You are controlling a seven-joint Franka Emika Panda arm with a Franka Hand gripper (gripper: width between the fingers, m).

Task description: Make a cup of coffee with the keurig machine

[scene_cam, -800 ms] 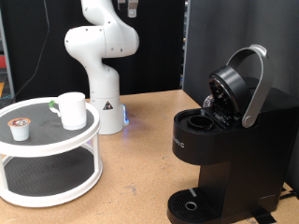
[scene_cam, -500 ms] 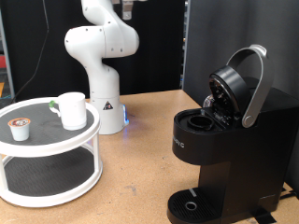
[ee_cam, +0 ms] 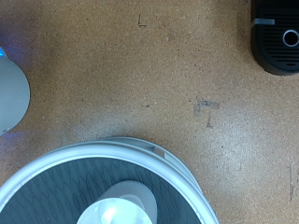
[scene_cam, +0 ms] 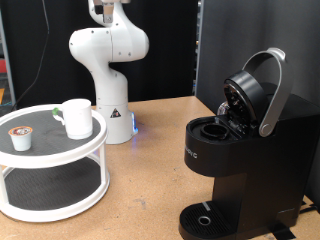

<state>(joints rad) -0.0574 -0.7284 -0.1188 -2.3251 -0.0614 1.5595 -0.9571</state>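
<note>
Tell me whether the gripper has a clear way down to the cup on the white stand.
Probably yes. The cup stands upright on the open top tier of the white stand, with only a small pod off to one side and nothing above it. The gripper itself is only partly in view, at the top edge of the exterior view.

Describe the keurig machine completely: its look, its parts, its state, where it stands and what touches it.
The keurig machine is a tall, boxy coffee maker in black plastic, standing upright on the brown table at the exterior view's right. Its lid is tipped up and open, with a curved grey-silver handle arching over it, exposing the round pod chamber. A small white logo marks the front, and a round drip base sits at the bottom. Nothing touches it but the table; no cup stands under it.
</note>
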